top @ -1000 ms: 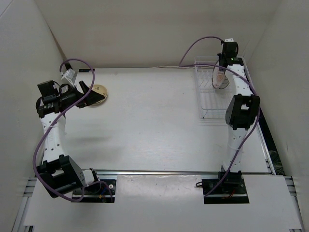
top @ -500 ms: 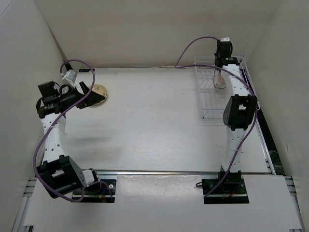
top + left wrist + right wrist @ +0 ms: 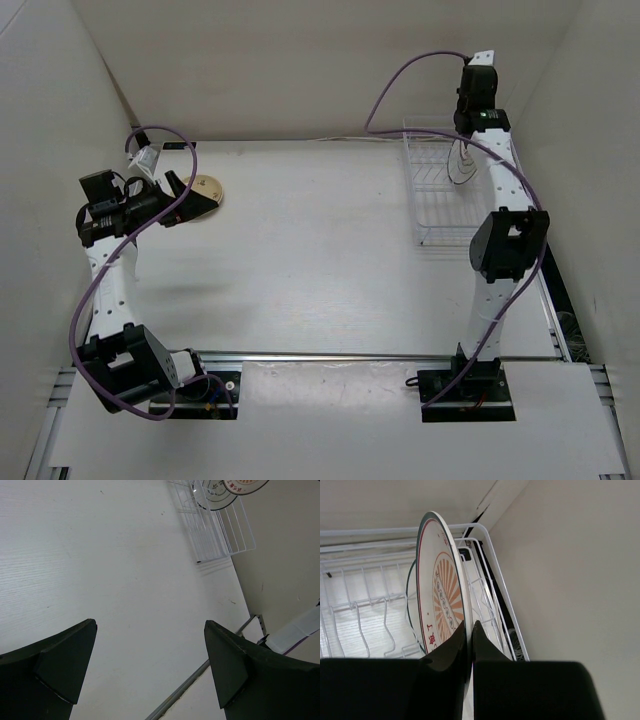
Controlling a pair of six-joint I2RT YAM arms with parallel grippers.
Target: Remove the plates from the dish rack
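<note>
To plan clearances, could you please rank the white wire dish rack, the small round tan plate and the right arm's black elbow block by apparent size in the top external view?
1. white wire dish rack
2. right arm's black elbow block, though raised nearer the camera
3. small round tan plate, partly covered

So the table (image 3: 320, 250) is a plain white top with a faint grain, and sitting right on it you've got the white wire dish rack (image 3: 440, 197) in the far right corner and a small tan plate (image 3: 208, 185) over at the far left, well apart.
</note>
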